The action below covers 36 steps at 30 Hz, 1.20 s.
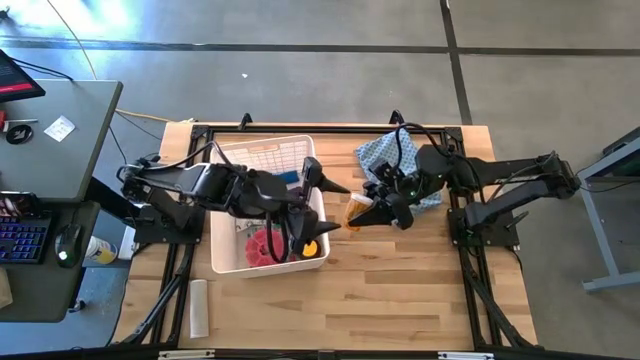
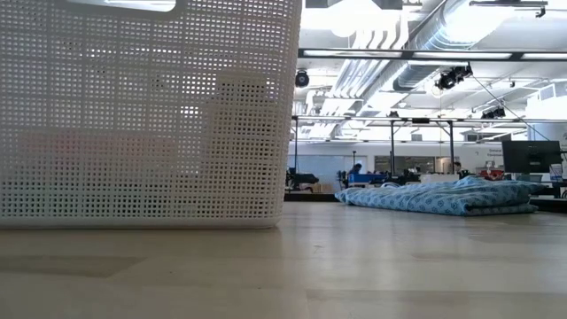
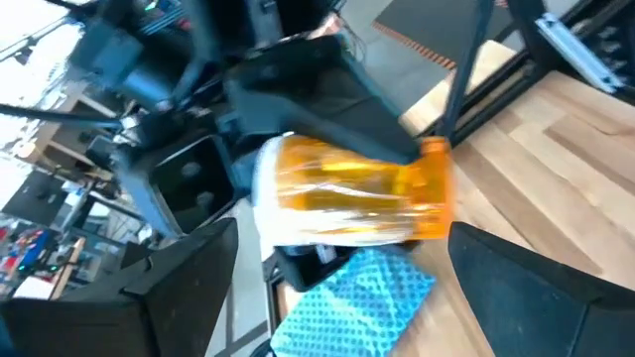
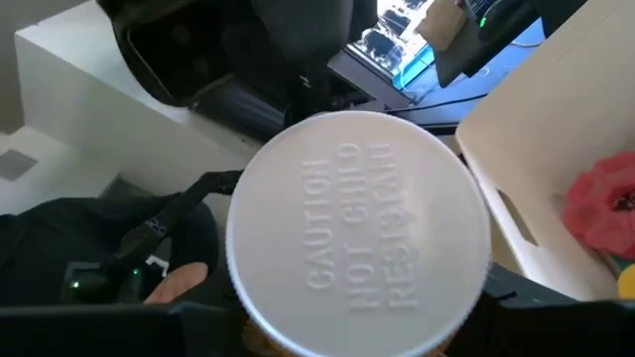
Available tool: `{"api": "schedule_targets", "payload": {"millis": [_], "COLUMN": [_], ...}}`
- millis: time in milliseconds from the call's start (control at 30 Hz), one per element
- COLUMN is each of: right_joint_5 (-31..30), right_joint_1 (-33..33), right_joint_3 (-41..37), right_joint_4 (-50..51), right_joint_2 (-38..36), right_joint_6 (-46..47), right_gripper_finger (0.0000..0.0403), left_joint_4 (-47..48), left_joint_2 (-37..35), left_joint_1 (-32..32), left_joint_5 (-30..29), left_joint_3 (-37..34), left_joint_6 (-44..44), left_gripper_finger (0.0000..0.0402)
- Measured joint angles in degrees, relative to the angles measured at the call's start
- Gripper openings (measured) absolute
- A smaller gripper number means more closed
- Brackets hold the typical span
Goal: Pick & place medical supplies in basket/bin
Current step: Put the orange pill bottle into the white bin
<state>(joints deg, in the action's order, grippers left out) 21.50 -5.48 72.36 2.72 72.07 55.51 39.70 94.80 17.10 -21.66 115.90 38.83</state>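
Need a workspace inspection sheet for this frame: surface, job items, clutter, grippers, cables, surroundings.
Surface: wooden table, bare in front.
Job's things: white bin on the table's left half, holding red items and a printed sheet; amber bottle with white cap, held in the air between bin and cloth.
Clutter: blue patterned cloth at the far right; white cylinder near the front left edge.
Grippers: right gripper shut on the amber bottle; left gripper open, jaws spread at the bin's right rim, facing the bottle.
Cables: black cable over the cloth.
Surroundings: desk with keyboard to the left.
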Motion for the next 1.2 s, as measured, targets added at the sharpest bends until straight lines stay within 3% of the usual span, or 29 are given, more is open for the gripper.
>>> {"api": "schedule_targets", "payload": {"millis": [367, 767, 1000, 1200], "right_joint_5": [0.56, 1.78, 1.51, 1.17], "right_joint_1": [-0.03, -0.22, -0.15, 0.11], "right_joint_3": [-0.08, -0.07, -0.07, -0.07], "right_joint_4": [-1.71, -2.93, -3.38, -3.39], "right_joint_2": [1.43, 2.51, 2.52, 2.52], "right_joint_6": [1.51, 2.78, 2.49, 0.29], "right_gripper_finger": [0.0174, 0.0175, 0.0184, 0.0185], "left_joint_4": [-0.83, -3.88, -3.71, -3.77], "left_joint_2": [2.23, 3.82, 3.8, 3.8], "left_joint_1": [-0.99, -0.87, -0.68, 0.31], "left_joint_5": [2.02, -1.02, -5.02, -10.18], "left_joint_3": [-0.15, -0.04, -0.04, -0.04], "left_joint_6": [1.28, 1.91, 1.92, 2.28], "left_gripper_finger": [0.0399, 0.0398, 0.0394, 0.0356]}}
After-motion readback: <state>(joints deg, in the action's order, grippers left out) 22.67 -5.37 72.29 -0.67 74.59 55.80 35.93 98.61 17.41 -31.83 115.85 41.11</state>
